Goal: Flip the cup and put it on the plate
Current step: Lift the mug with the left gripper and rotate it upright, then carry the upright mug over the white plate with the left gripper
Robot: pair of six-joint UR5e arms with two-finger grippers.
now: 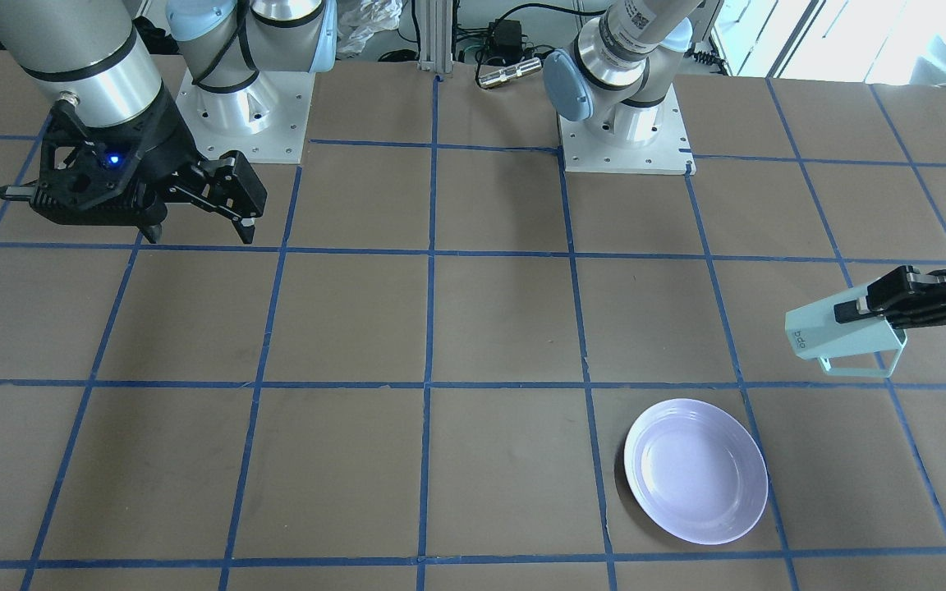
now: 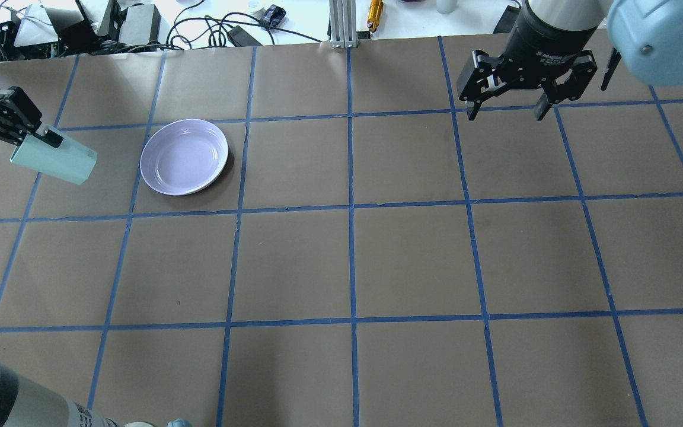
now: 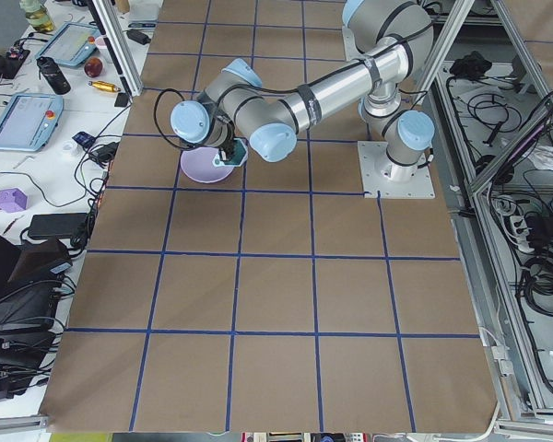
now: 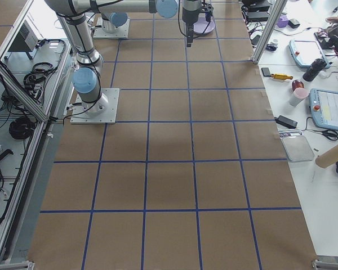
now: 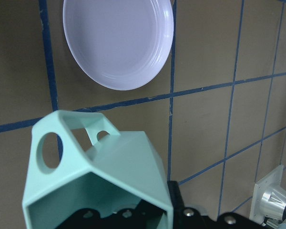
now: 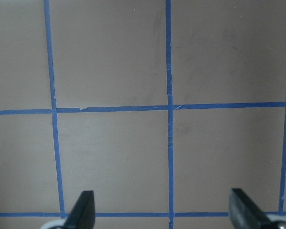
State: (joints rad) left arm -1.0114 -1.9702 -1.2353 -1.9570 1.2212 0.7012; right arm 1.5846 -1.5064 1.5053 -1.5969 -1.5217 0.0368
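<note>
The brown worktop (image 2: 412,255) is seen with the lavender plate (image 2: 184,156) laid flat upon it. The mint-green cup (image 2: 57,161) is held on its side, lifted clear of the worktop, near the plate but apart from it, handle turned downward. Its rim wall is clamped by the left claw (image 2: 45,139). The right claw (image 2: 506,114) is spread wide, nothing gripped, well apart from both.

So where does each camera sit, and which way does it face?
Front-facing: across the table, facing the robot; both bases, left gripper holding cup.
Overhead: behind the robot, looking down; right gripper, plate.
Exterior left: table's left end; left arm near.
Exterior right: table's right end; right arm near.
Left wrist: sees cup, plate.
Right wrist: its open fingertips, table.
Shared: front-facing and overhead both show cup, plate.
</note>
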